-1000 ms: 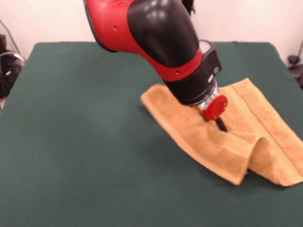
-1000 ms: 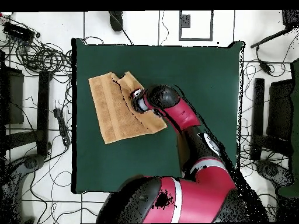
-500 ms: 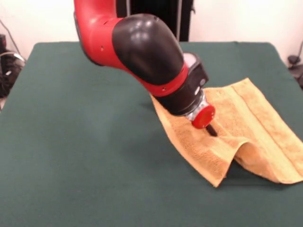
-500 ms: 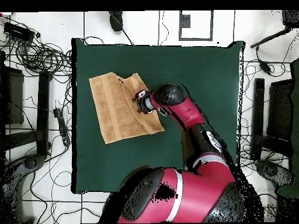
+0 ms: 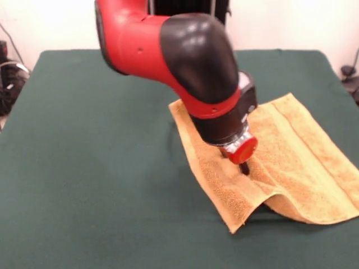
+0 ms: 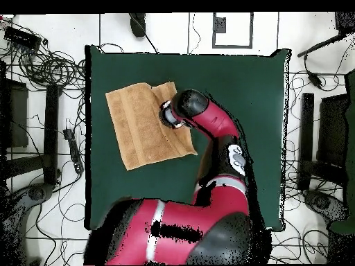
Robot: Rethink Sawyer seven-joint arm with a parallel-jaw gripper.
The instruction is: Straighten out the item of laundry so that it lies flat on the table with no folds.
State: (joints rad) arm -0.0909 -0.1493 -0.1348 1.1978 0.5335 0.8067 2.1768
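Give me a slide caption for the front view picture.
Sawyer's gripper presses down on an orange-tan towel whose near corner stays humped above the green table.

Front view: the arm's [image 5: 185, 61] bulky wrist covers the middle of the towel's [image 5: 303, 162] far edge, and only a dark tip of the hand [image 5: 244, 167] shows below the red disc, so its fingers cannot be told apart. The worktop's [image 5: 84, 168] near edge is cut off. Overhead view: the arm's wrist hides part of the towel's right edge [image 6: 182, 142], and the hand itself is mostly hidden beneath it.
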